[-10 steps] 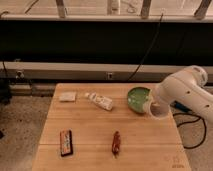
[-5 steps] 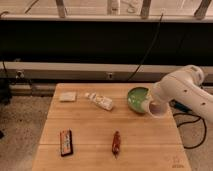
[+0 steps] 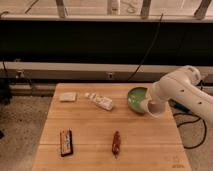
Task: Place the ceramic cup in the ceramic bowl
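Note:
The ceramic bowl (image 3: 135, 98), round and glossy green, stands on the wooden table (image 3: 90, 125) near its back right. The ceramic cup (image 3: 155, 106), small and white, hangs tilted just right of the bowl's rim, above the table. My gripper (image 3: 152, 99) at the end of the white arm is shut on the cup, and the arm reaches in from the right. The arm covers part of the bowl's right rim.
A white packet (image 3: 68, 96) and a lying white tube (image 3: 100, 101) are at the table's back left. A dark snack bar (image 3: 66, 142) and a reddish-brown stick (image 3: 116, 143) lie near the front edge. Cables (image 3: 192, 122) trail on the floor at the right.
The arm has carried the cup a little to the left, closer to the green bowl's right rim. Nothing else on the table has moved.

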